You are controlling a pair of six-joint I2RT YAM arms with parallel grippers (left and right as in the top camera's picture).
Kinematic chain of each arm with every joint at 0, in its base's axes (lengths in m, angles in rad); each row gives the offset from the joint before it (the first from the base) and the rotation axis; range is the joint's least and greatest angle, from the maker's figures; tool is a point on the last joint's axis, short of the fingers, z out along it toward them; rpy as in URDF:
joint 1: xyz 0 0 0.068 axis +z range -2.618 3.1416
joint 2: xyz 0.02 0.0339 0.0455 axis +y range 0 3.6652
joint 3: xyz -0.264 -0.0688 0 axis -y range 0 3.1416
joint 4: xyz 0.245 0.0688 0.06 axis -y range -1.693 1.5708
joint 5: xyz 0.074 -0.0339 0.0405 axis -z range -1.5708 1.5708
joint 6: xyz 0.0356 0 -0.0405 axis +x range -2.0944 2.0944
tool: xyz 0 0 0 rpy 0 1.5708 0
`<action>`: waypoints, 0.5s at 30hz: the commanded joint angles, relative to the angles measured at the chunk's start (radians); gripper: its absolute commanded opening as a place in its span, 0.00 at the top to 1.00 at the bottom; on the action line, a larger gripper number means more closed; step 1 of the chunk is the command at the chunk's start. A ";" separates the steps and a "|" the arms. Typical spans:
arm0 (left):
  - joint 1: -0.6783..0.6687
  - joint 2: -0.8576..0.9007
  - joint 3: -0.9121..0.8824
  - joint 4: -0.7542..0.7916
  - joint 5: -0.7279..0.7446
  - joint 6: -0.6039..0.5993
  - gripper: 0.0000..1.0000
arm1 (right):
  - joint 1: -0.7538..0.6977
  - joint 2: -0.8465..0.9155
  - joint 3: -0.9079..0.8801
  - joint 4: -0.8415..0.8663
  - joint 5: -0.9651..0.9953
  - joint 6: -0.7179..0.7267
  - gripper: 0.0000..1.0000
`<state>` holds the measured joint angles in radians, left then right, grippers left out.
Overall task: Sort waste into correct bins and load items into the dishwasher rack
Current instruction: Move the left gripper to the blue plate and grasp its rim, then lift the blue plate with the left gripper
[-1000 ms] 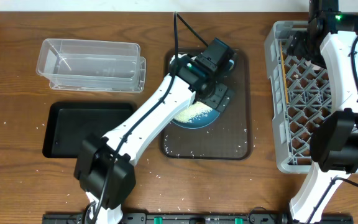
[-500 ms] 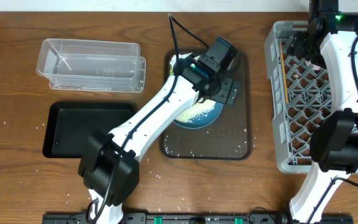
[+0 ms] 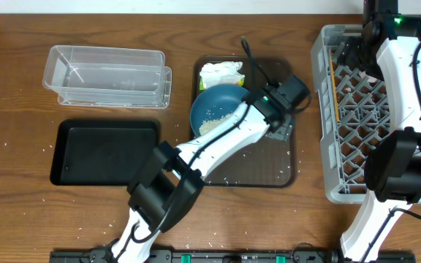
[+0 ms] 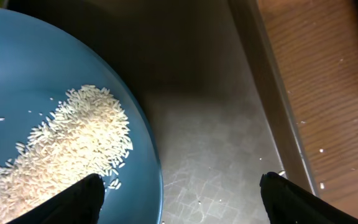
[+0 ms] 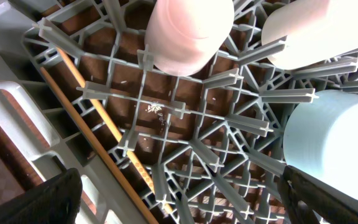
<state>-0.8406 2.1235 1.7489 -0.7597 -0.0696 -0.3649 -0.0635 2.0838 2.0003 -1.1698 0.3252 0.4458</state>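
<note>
Flat between bins and rack: dark blue plate, a heap of loose white rice on its lower-left part; right at its far rim, crumpled white napkin with a yellow-green wrapper; at left on the tabletop, clear tub open side up, shallow black tray just in front of it; at right, light grey rack, with pink cup, white cup and light blue bowl close together among the pegs; thin wooden chopsticks lying along an edge row.

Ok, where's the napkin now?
Overhead view: the napkin sits at the far end of the brown tray, just behind the blue plate, right of the clear tub.
</note>
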 commanded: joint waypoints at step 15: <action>-0.008 0.080 0.001 0.003 -0.122 -0.041 0.42 | -0.001 -0.021 -0.003 -0.001 0.007 0.018 0.01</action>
<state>-0.8509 2.2051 1.7489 -0.7551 -0.1665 -0.4011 -0.0635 2.0838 2.0003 -1.1698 0.3252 0.4458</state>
